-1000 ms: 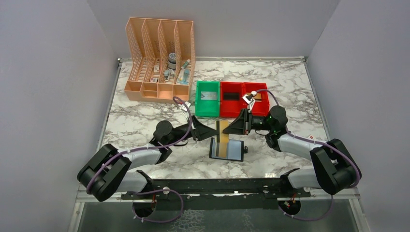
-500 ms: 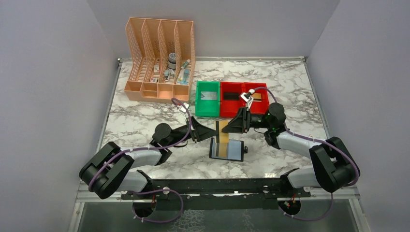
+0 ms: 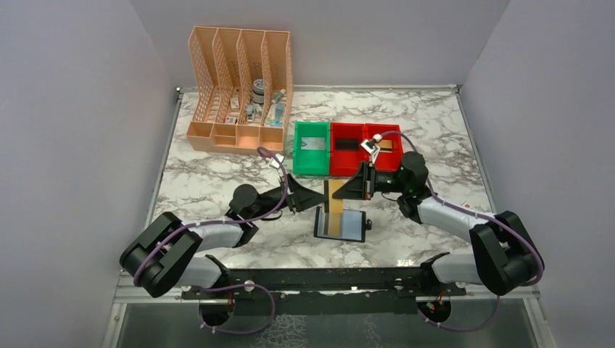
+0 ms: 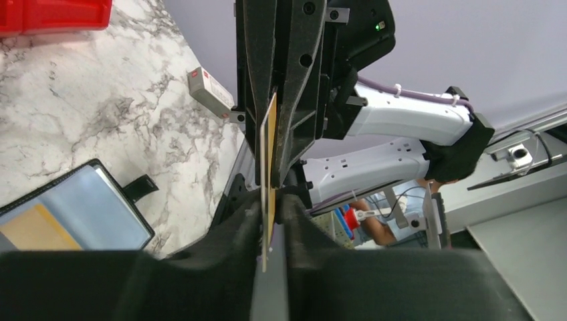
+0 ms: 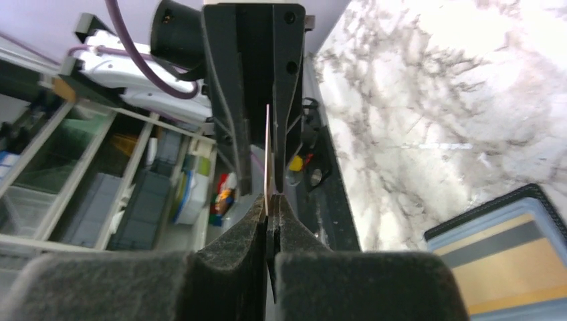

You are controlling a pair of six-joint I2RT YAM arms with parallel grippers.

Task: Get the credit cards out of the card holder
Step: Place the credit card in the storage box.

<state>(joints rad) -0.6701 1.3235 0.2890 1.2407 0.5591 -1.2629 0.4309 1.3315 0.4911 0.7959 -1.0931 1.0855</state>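
Meeting over the open card holder [image 3: 352,225] with one gold credit card [image 3: 336,194] between the two grippers.

So the marble table [image 3: 217,181] is carrying everything: the peach file organizer [image 3: 239,87] is standing at 11 o'clock, and the green bin [image 3: 311,168] and red bins [image 3: 344,167] are sitting side by side at 12. The card holder is lying flat, a bit toward 6 from the middle. Just past its 12 o'clock edge the left gripper [image 4: 270,214] is reaching in from 9 and the right gripper [image 5: 269,207] from 3. The right one is clamping tight on the card. The left one's pads [image 4: 220,241] are sitting either side of it, but they're opening to let it go. A second gold card [image 3: 333,223] is lying in the holder's 9 o'clock half.
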